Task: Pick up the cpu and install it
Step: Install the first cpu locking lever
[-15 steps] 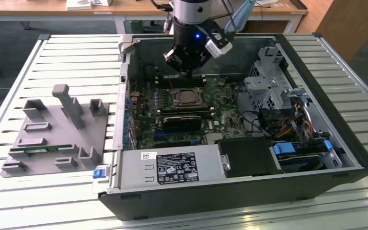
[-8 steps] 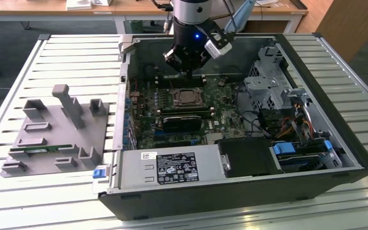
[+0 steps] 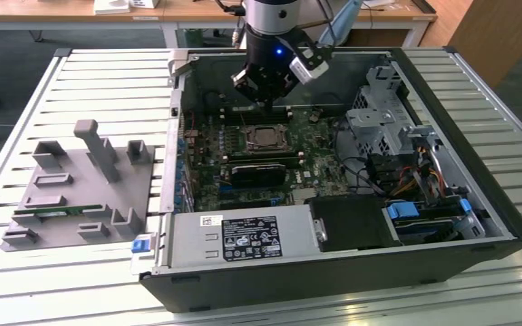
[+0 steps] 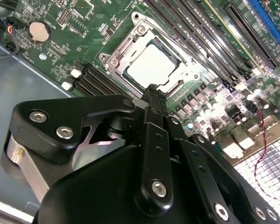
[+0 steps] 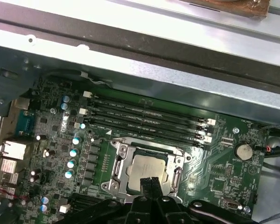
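My black tool (image 5: 150, 183), fingers together and empty, hovers directly above the small square silver-topped cpu (image 5: 146, 171) seated in its metal socket frame (image 5: 119, 161).

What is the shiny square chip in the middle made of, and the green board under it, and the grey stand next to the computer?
The cpu looks like metal on top: smooth, silver-grey, with bright glare. The green board looks like rigid circuit board with a glossy green coat, dotted with small soldered parts. The grey stand seems to be matte plastic, one dull even grey with blocky moulded posts, though painted metal cannot be ruled out.
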You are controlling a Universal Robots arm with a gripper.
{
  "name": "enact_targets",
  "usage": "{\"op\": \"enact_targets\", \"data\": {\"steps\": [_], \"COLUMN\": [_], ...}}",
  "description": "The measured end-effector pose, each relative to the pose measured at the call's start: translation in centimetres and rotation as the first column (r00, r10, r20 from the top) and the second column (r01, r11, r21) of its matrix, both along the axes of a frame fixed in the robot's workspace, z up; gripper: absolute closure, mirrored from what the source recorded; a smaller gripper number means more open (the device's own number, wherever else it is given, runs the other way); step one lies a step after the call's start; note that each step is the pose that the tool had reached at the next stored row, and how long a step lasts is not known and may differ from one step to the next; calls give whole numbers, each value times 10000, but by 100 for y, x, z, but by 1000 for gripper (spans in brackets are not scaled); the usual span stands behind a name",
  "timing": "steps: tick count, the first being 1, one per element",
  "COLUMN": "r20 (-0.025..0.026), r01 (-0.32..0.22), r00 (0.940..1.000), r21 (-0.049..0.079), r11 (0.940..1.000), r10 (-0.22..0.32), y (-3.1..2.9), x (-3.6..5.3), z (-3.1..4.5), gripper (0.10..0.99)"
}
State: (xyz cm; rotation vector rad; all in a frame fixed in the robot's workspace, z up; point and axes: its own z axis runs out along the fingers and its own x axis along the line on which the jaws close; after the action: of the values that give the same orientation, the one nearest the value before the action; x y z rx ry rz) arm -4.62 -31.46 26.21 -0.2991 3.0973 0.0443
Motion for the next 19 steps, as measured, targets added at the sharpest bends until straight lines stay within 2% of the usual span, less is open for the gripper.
{"op": "enact_targets", "data": {"steps": [3,8,19], "r20": [0,0,1], "r01": [70,71,71], "r00": [10000,10000,10000], "r21": [0,0,1], "r11": [10000,10000,10000], "r10": [-70,-71,-71], "y": [-3,-4,-4], "x": [-44,-186,-367], "z": [-3,-6,-13], "gripper": [980,980,980]}}
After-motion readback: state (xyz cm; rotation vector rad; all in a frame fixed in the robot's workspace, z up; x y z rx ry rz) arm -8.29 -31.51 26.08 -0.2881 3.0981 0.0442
